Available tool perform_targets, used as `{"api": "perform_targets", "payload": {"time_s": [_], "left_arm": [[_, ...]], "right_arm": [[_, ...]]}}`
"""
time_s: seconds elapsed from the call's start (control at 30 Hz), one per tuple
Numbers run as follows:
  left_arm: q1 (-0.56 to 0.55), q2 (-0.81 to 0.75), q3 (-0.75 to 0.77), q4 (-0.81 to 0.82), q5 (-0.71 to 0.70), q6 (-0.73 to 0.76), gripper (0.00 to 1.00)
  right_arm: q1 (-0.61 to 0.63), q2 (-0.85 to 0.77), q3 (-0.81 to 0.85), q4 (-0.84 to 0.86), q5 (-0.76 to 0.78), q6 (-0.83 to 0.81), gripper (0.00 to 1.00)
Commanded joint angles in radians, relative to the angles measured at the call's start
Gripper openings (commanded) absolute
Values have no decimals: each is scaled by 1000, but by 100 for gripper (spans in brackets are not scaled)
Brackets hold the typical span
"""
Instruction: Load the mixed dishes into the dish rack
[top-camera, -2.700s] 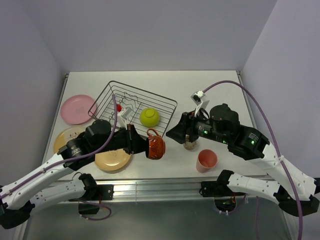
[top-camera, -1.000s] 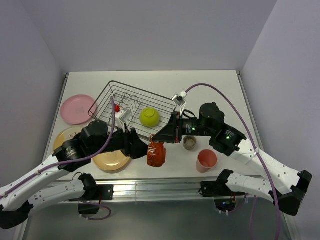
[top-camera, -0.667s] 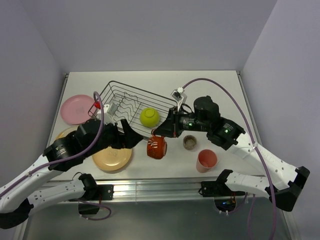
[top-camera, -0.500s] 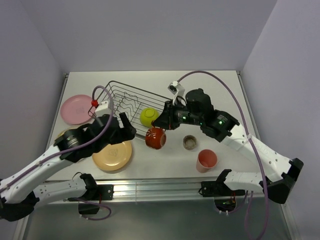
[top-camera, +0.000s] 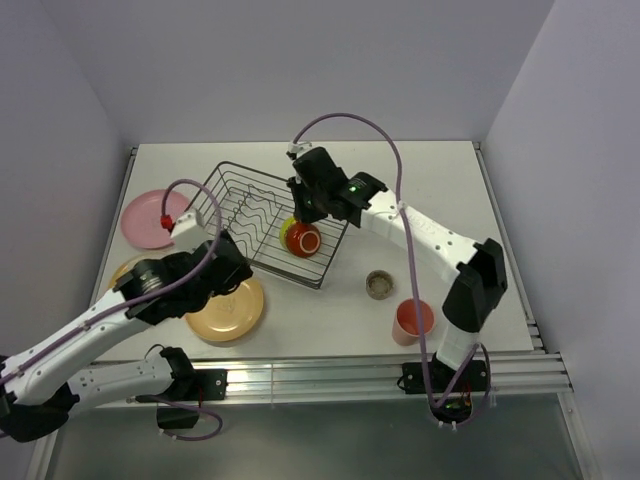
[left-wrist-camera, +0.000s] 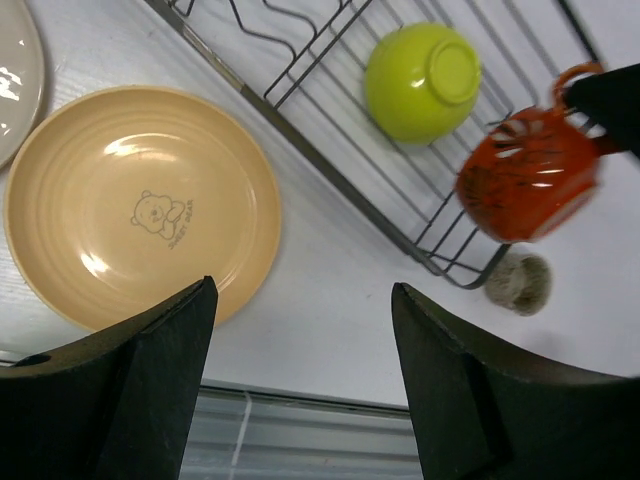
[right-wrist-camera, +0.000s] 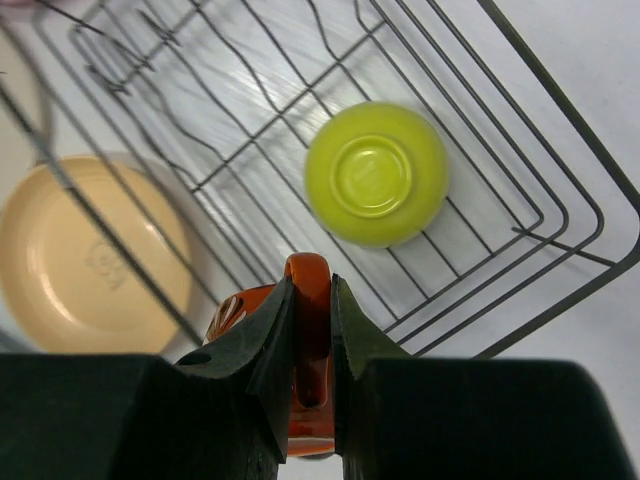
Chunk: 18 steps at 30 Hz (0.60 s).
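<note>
Silver wire marks the goal: the rack (top-camera: 250, 208) sits toward the far left of the bench (top-camera: 430, 190). Its wavy dividers are bare, and it carries only the bowl (right-wrist-camera: 376, 187), upturned near its near right corner. The tan plate (left-wrist-camera: 140, 205) lies on the bench just off the rack's near edge.

The mug (left-wrist-camera: 528, 187) hangs over that same near right corner, close beside the bowl, with the right fingers (right-wrist-camera: 262, 370) pinched narrow on its handle. The step in hand looks to be setting it down. It should go onto free wires clear of the bowl, and come down slowly so its base settles across two wires without tipping through a gap. The pinch should hold until the wires take the weight.

The left fingers (left-wrist-camera: 160, 370) are spread wide and empty above the tan plate. They are best kept off the rack's near edge while the mug lands.
</note>
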<state>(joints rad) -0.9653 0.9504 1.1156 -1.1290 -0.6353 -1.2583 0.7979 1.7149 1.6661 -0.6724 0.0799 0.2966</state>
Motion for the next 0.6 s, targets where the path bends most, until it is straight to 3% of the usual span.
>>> {"api": "perform_targets", "payload": {"time_s": [0.0, 0.23, 0.57], "left_arm": [[0, -88, -3, -14, -56, -44, 76], [0, -185, -29, 20, -41, -29, 76], [0, -124, -34, 34, -21, -4, 75]], "right_arm": [[-3, 58, 110, -55, 93, -40, 0], [-3, 193, 190, -105, 92, -80, 0], [-2, 250, 182, -162, 141, -77, 0]]}}
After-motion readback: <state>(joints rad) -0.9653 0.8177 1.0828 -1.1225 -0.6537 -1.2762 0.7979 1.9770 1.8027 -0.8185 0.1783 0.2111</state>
